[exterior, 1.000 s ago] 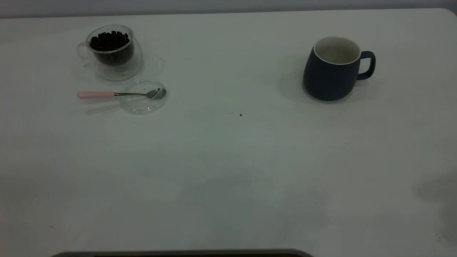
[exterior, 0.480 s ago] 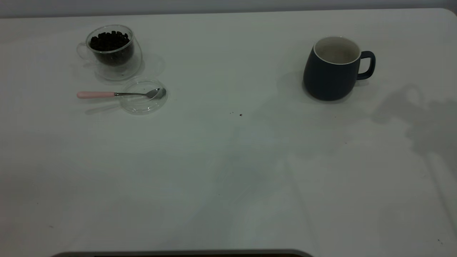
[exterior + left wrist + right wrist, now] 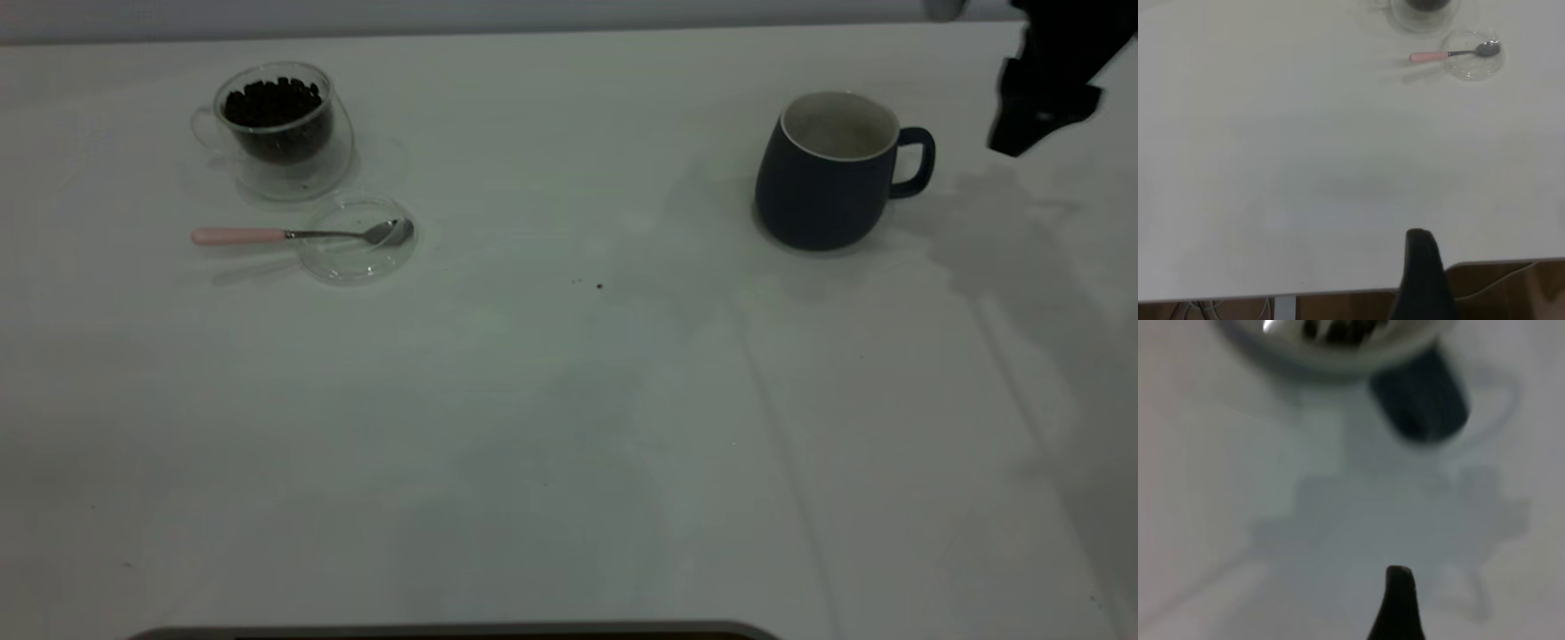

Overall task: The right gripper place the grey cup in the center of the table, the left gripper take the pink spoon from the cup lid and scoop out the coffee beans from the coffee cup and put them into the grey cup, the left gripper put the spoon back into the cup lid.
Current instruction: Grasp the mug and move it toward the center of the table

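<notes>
The grey cup (image 3: 827,178) stands upright, with a few coffee beans inside, on the right of the table (image 3: 569,400), handle toward the right. My right gripper (image 3: 1036,98) hangs in the air just right of that handle, apart from it. In the right wrist view the grey cup's handle (image 3: 1421,400) lies blurred beyond the right gripper (image 3: 1398,587). The coffee cup (image 3: 280,124) holds coffee beans (image 3: 271,100) at the far left. The pink spoon (image 3: 267,236) rests with its bowl in the cup lid (image 3: 356,240). My left gripper (image 3: 1421,260) sits over the table's edge, far from the pink spoon (image 3: 1451,55).
A few dark specks (image 3: 597,285) lie on the table between the lid and the grey cup. The right arm's shadow (image 3: 1022,267) falls across the right side. Under the table's edge in the left wrist view are a brown floor and cables (image 3: 1498,287).
The right arm has come into the exterior view at the top right, and its shadow has spread across the right side of the table. Cups, lid and spoon have not moved.
</notes>
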`<action>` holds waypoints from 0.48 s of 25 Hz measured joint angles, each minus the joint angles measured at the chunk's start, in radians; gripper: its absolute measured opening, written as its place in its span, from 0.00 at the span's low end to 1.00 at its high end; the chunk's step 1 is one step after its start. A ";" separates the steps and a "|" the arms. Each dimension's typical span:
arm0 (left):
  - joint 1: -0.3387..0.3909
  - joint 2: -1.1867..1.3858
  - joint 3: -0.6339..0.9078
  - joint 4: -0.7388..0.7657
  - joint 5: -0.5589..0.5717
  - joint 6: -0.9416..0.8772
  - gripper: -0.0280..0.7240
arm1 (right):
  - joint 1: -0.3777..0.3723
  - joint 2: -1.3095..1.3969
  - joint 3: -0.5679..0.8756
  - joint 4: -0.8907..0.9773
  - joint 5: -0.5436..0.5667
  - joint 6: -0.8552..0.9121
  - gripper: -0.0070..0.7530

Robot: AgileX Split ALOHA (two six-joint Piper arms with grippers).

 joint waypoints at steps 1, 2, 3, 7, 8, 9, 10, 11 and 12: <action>0.000 0.000 0.000 0.000 0.000 0.000 0.82 | 0.009 0.012 -0.007 -0.001 -0.018 -0.006 0.90; 0.000 0.000 0.000 0.000 0.000 0.000 0.82 | 0.022 0.027 -0.014 -0.001 -0.041 -0.016 0.90; 0.000 0.000 0.000 0.000 0.000 0.000 0.82 | 0.031 0.037 -0.019 -0.001 -0.050 -0.026 0.89; 0.000 0.000 0.000 0.000 0.000 0.000 0.82 | 0.070 0.077 -0.025 -0.002 -0.075 -0.069 0.88; 0.000 0.000 0.000 0.000 0.000 0.000 0.82 | 0.078 0.085 -0.025 -0.002 -0.079 -0.076 0.87; 0.000 0.000 0.000 0.000 0.000 0.000 0.82 | 0.086 0.088 -0.025 -0.002 -0.082 -0.080 0.87; 0.000 0.000 0.000 0.000 0.000 0.000 0.82 | 0.093 0.089 -0.025 -0.002 -0.088 -0.082 0.87; 0.000 0.000 0.000 0.000 0.000 0.000 0.82 | 0.102 0.090 -0.025 -0.002 -0.094 -0.084 0.86; 0.000 0.000 0.000 0.000 0.000 0.000 0.82 | 0.112 0.090 -0.026 -0.004 -0.094 -0.085 0.86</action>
